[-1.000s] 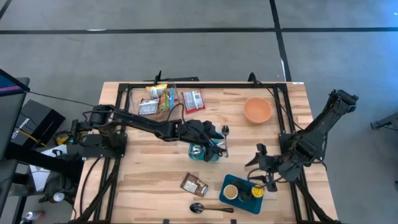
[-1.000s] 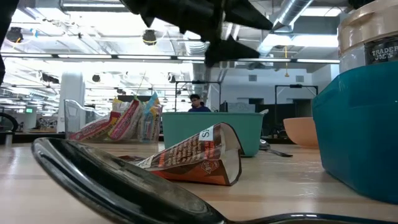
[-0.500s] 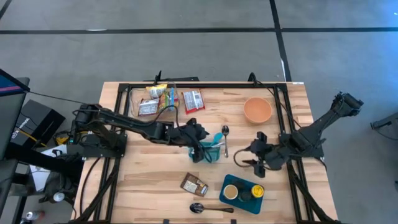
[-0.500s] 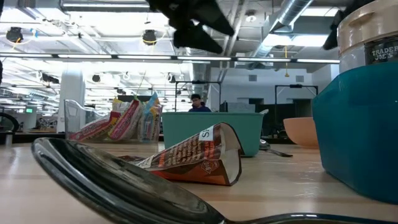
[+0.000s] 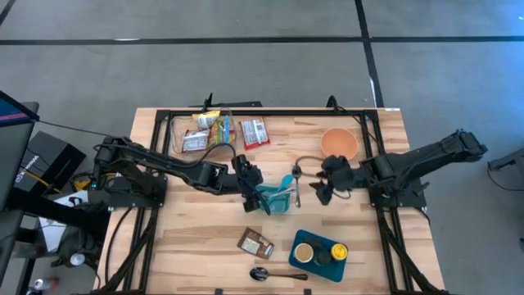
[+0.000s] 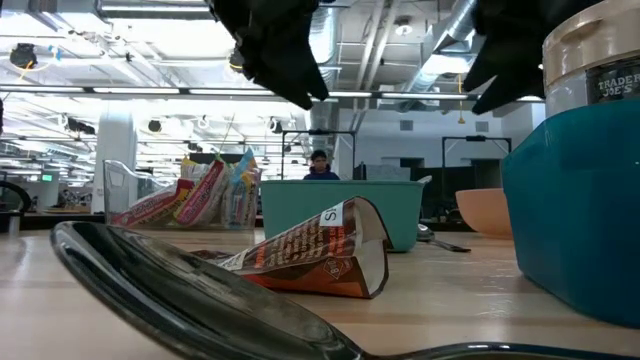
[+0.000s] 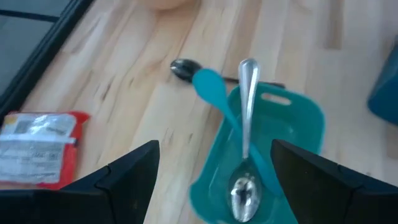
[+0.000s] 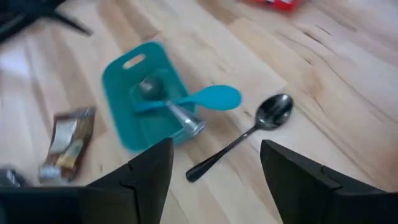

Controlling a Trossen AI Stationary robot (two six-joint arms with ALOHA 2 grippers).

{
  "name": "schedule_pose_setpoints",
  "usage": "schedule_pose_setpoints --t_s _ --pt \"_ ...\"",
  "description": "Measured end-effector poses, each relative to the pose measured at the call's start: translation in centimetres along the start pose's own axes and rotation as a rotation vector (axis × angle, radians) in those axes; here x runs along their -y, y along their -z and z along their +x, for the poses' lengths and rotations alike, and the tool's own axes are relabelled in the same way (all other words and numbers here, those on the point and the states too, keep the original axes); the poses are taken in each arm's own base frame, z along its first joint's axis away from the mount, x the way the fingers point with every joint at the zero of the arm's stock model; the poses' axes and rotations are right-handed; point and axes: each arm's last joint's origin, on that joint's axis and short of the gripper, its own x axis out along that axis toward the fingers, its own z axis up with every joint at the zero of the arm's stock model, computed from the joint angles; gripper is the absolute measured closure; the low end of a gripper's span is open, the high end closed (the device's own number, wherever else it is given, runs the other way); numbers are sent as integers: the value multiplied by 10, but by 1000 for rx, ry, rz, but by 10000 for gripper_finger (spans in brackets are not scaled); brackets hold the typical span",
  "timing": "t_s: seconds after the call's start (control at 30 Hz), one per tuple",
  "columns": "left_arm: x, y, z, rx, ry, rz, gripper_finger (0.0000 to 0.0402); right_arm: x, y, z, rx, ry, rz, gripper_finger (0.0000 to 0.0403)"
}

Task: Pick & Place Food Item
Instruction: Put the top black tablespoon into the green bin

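I'm watching both arms hanging over the middle of the wooden table (image 5: 196,238) right now, and neither one is holding anything. The left gripper (image 5: 248,187) is hovering with its fingers spread apart and empty, and the teal bin (image 5: 277,199) is sitting just ahead of those fingertips. In the left wrist view the teal bin (image 7: 273,137) is showing up right between the two dark fingers (image 7: 127,171), with a metal spoon (image 7: 245,134) and a teal spoon (image 7: 217,99) leaning inside it.

The right gripper (image 5: 326,182) is floating on the other side of the bin, fingers parted too, nothing between them. A dark spoon (image 5: 296,182) is lying on the wood between its fingertips and the bin, and the orange bowl (image 5: 339,144) is sitting just behind that gripper.

The food stuff is all well clear of both sets of fingers. The brown snack packet (image 5: 255,242) is lying flat near the front edge, away from the left fingers. The red packet (image 5: 254,132) and the clear container of snacks (image 5: 203,131) are sitting at the back of the table. A blue tray (image 5: 320,255) with jars is resting near the front, well apart from the right fingertips, with another spoon (image 5: 277,274) beside it.
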Motion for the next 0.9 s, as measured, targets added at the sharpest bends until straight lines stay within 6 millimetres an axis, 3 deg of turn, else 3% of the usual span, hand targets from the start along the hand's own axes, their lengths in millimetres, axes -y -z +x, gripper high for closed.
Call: schedule_pose_setpoints --t_s 0.27,0.6,0.9 --pt "-3 17 8 -30 -80 23 101 23 -20 14 -35 38 239 185" --pt "-5 38 16 -23 -126 5 101 38 -28 43 -107 103 314 230" --pt "-18 50 -3 69 -101 -70 101 27 -49 80 -211 149 292 272"
